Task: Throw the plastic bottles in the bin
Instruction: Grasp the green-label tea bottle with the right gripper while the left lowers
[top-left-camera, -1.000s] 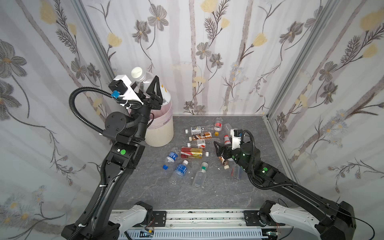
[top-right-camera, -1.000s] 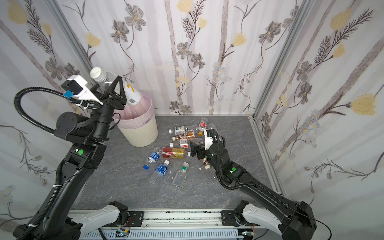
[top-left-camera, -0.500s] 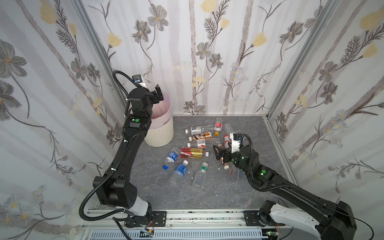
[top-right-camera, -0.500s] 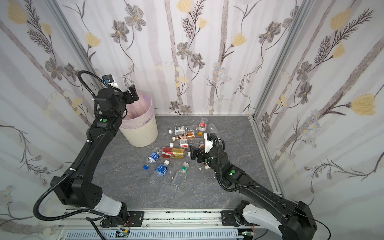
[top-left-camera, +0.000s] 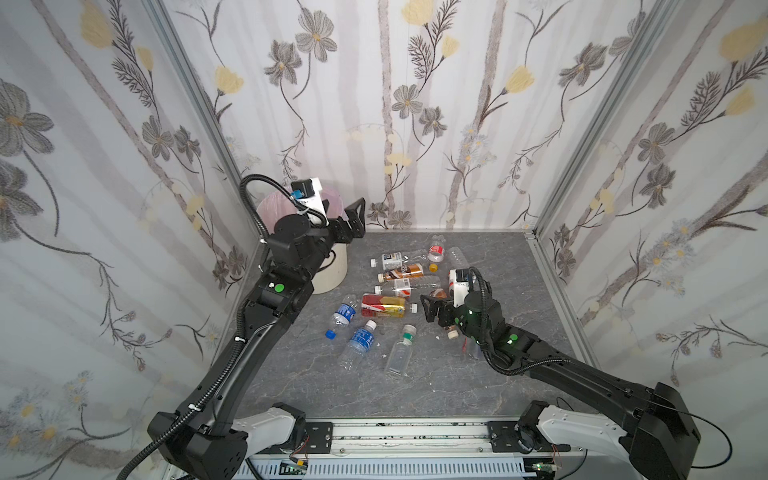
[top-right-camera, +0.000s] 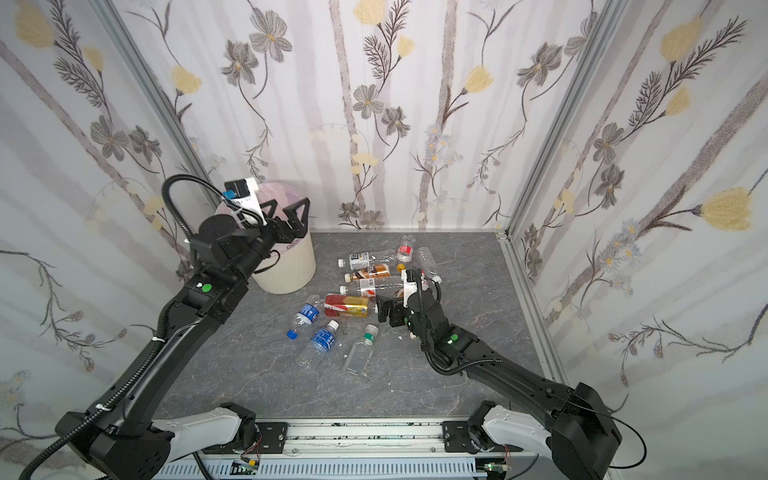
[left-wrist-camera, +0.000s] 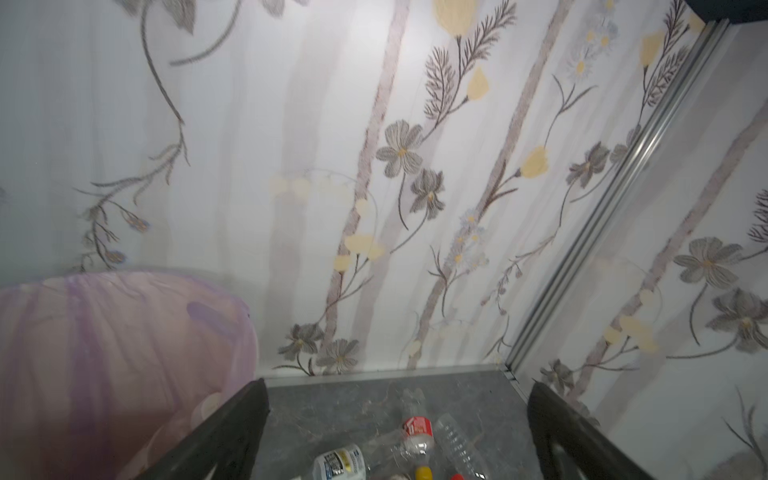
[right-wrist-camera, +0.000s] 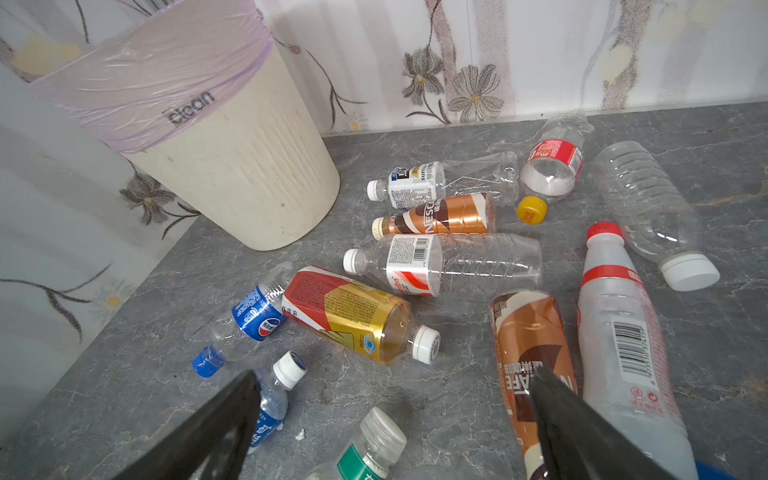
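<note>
Several plastic bottles lie on the grey floor, among them a red-and-gold one (top-left-camera: 382, 305) (right-wrist-camera: 349, 316), a brown-label one (right-wrist-camera: 530, 357) and a green-label one (top-left-camera: 401, 349) (right-wrist-camera: 370, 453). The cream bin (top-left-camera: 334, 266) (top-right-camera: 291, 270) (right-wrist-camera: 232, 178), lined with a pink bag (left-wrist-camera: 104, 353), stands at the back left. My left gripper (top-left-camera: 344, 208) (top-right-camera: 286, 210) (left-wrist-camera: 395, 399) hangs open and empty by the bin's right rim, above the floor. My right gripper (top-left-camera: 428, 309) (top-right-camera: 380, 311) (right-wrist-camera: 395, 386) is open and empty, low over the floor between the red-and-gold and brown-label bottles.
Flowered walls close the cell at the back and on both sides. A yellow-capped bottle lies among the other far bottles. A bare stretch of floor (top-left-camera: 415, 386) runs along the front, by the rail.
The left gripper held a white-capped bottle high over the bin, then opened; the bottle is gone from it, and it has swung down to the bin's right. The right gripper crept slightly lower.
</note>
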